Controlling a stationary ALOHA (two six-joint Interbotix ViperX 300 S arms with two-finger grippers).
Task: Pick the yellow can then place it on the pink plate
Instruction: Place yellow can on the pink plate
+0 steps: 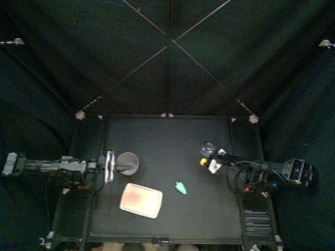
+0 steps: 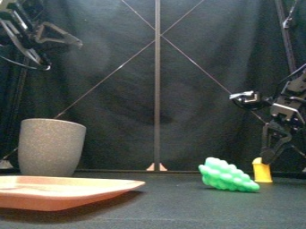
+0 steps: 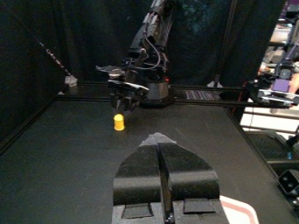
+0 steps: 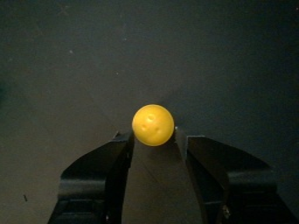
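Observation:
The small yellow can (image 2: 260, 170) stands upright on the table at the right, beside a green toy (image 2: 227, 175). My right gripper (image 2: 275, 148) hangs open just above the can. In the right wrist view the can's round top (image 4: 153, 123) shows between the spread jaws, not held. The left wrist view shows the can (image 3: 118, 122) under that gripper with no clear gap between them. The pink plate (image 1: 141, 200) lies front left, with nothing on it. My left gripper (image 1: 109, 165) rests shut at the left, near the tall grey cup (image 1: 129, 163).
The grey speckled cup (image 2: 52, 146) stands behind the pink plate (image 2: 66, 190). The green toy (image 1: 182, 186) lies on the table between the can and the plate. A corner of the plate (image 3: 239, 210) shows beside my left jaws.

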